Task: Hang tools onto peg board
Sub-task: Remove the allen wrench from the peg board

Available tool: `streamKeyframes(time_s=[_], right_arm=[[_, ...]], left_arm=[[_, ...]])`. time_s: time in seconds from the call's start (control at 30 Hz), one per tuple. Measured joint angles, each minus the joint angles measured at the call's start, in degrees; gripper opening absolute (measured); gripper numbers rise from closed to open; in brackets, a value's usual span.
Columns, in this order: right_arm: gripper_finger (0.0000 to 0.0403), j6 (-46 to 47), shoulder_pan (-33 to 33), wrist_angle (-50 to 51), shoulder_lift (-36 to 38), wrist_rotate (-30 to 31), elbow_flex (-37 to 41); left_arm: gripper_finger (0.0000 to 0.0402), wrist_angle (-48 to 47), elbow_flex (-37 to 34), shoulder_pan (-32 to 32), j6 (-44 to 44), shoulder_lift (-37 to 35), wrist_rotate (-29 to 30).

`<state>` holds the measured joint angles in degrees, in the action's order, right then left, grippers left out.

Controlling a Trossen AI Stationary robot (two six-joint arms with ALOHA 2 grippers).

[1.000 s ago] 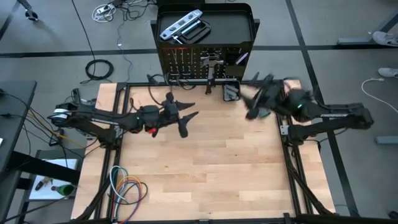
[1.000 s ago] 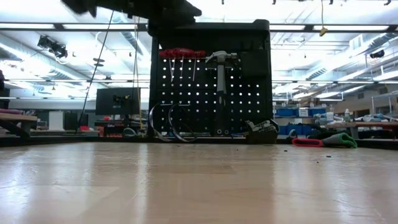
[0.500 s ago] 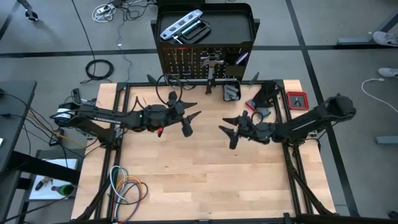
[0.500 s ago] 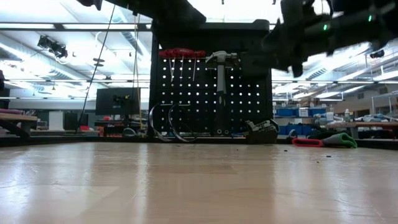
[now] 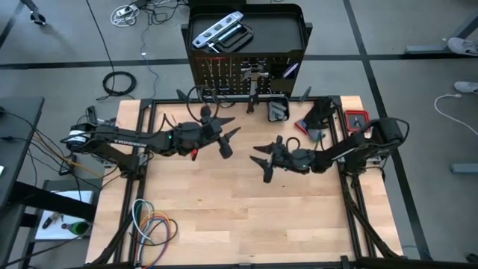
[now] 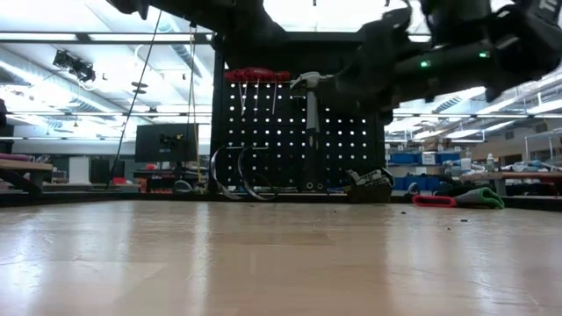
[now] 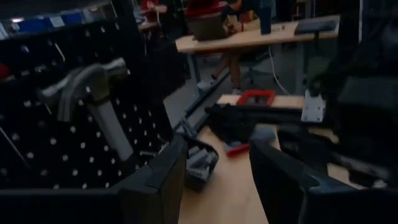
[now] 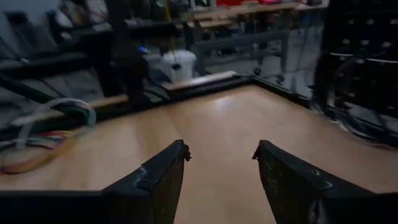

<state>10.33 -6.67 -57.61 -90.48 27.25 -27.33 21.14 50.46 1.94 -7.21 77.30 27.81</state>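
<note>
The right end effector (image 5: 265,158) (released, empty) has swung from the counter's right edge toward centre; left end effector (image 5: 222,138), released, waits near the peg board (image 5: 246,75).

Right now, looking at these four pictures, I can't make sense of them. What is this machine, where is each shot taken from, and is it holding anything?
It is a robot with two dark arms working at a wooden table. One picture looks straight down, one looks level across the tabletop, and two come from cameras on the arms' wrists.

At the table's far edge stands a black peg board; a hammer and red-handled tools already hang on it. A silver level lies in the tray on top. Coloured cables lie at a near corner.

The left gripper hovers near the board, the right gripper over mid-table. Both sets of jaws stand open, and neither holds anything.
</note>
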Motion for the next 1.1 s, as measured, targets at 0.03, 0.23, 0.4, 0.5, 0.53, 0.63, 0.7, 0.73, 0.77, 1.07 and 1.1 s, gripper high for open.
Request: streamKeyframes(time_s=[0.03, 0.23, 0.4, 0.5, 0.53, 0.63, 0.7, 0.73, 0.77, 1.07, 1.1], right_arm=[[0.0207, 0.6, 0.8, 2.2, 0.4, 1.0, -0.9], [0.0205, 4.0, 6.9, 11.1, 0.9, 7.7, -6.9], [0.0205, 8.5, 12.7, 18.0, 0.6, 3.5, -9.6], [0.0205, 12.2, 13.8, 18.9, 0.6, -0.5, -8.9], [0.0205, 11.5, 13.4, 18.7, 0.6, -1.5, -8.5], [0.0205, 7.1, 11.6, 18.9, 0.6, -0.5, -7.1], [0.0205, 4.4, 10.3, 18.7, 0.6, 2.1, -6.4], [0.0205, 3.2, 9.8, 18.7, 0.6, 3.5, -6.1], [0.0205, 2.2, 9.3, 18.8, 0.6, 4.8, -5.9], [0.0205, -0.5, 8.5, 15.7, 0.6, 6.7, -5.7], [0.0205, -0.5, 8.6, 15.3, 0.6, 6.6, -5.7]], left_arm=[[0.0177, -0.8, 0.0, 0.0, 0.2, 0.0, 0.0], [0.0175, -4.9, 0.0, 0.4, 0.9, -0.3, 2.5], [0.0162, -7.3, 0.0, 1.2, 2.3, -3.4, 2.1], [0.0153, -9.6, 0.0, 1.2, 1.6, -6.5, 1.8], [0.015, -9.8, -0.1, 1.3, 1.3, -7.3, 2.0], [0.0143, -10.4, -0.7, 2.1, 0.1, -10.7, 2.7], [0.0141, -9.3, -1.5, 3.0, -0.1, -12.5, 3.1], [0.014, -9.9, -2.3, 3.5, -0.2, -13.4, 3.7], [0.014, -10.2, -2.9, 3.9, -0.2, -13.8, 4.6], [0.014, -5.2, -7.0, 10.2, 0.0, -9.2, 15.0], [0.014, -3.6, -7.0, 11.0, 0.1, -7.6, 14.6]])
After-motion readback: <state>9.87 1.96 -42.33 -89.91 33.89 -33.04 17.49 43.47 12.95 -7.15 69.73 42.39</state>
